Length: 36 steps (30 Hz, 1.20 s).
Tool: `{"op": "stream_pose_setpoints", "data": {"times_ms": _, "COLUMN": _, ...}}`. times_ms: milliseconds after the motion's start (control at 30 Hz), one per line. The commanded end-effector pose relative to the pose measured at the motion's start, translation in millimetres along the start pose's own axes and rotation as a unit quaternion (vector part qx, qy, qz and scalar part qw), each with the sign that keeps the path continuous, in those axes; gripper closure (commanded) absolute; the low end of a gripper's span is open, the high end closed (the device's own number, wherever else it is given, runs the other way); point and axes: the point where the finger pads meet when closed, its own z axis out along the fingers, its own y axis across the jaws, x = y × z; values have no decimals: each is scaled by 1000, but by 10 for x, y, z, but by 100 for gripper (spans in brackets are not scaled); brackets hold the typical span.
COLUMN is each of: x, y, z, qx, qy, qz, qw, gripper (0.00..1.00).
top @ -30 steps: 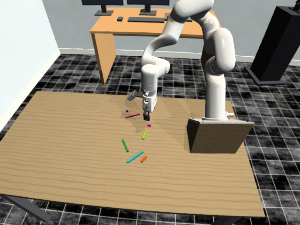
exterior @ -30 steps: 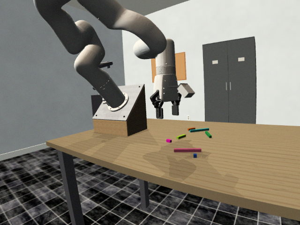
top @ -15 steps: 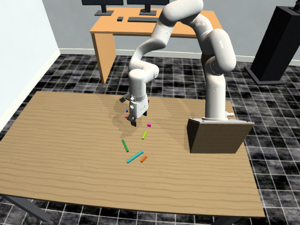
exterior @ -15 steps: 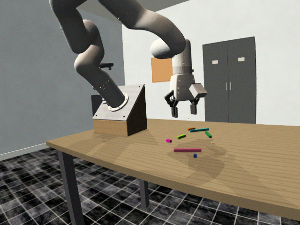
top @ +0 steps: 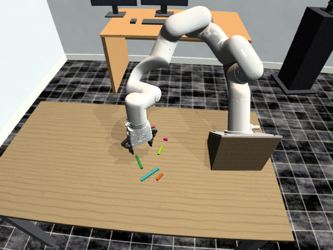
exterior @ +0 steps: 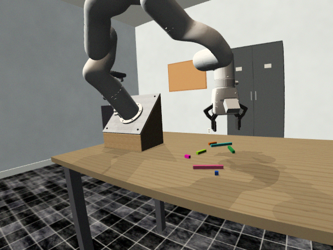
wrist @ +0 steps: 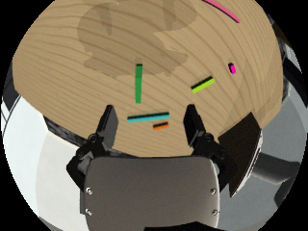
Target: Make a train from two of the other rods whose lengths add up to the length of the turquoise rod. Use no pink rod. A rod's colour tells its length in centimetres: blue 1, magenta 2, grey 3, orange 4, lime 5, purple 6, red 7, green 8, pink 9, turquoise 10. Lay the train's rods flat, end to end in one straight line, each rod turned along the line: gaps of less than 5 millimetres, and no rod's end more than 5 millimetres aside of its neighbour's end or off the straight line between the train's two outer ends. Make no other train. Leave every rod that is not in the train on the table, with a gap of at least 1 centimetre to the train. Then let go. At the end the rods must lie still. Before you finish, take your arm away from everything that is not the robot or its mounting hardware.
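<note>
The turquoise rod lies flat near the table's middle, with the orange rod close beside its right end. The green rod lies a little to its left. The lime rod and the small magenta rod lie further back, apart from each other. The pink rod and the tiny blue rod lie together, away from the others. My gripper is open and empty, hanging well above the table over the green and turquoise rods. In the wrist view the green rod lies just ahead of my fingers.
The arm's wedge-shaped base stands on the table to the right of the rods. In the top view my gripper hides most of the pink rod.
</note>
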Motion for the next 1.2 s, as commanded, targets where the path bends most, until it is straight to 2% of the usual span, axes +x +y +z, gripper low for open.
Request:
{"op": "stream_pose_setpoints", "data": {"times_ms": 0, "x": -97, "y": -207, "z": 54, "qx": -4, "qy": 7, "qz": 47, "qw": 999, "gripper": 0}}
{"op": "stream_pose_setpoints", "data": {"times_ms": 33, "x": -98, "y": -208, "z": 54, "qx": -4, "qy": 7, "qz": 48, "qw": 999, "gripper": 0}}
{"op": "stream_pose_setpoints", "data": {"times_ms": 67, "x": -98, "y": -208, "z": 54, "qx": -4, "qy": 7, "qz": 48, "qw": 999, "gripper": 76}}
{"op": "stream_pose_setpoints", "data": {"times_ms": 1167, "x": -98, "y": -208, "z": 54, "qx": -4, "qy": 7, "qz": 48, "qw": 999, "gripper": 76}}
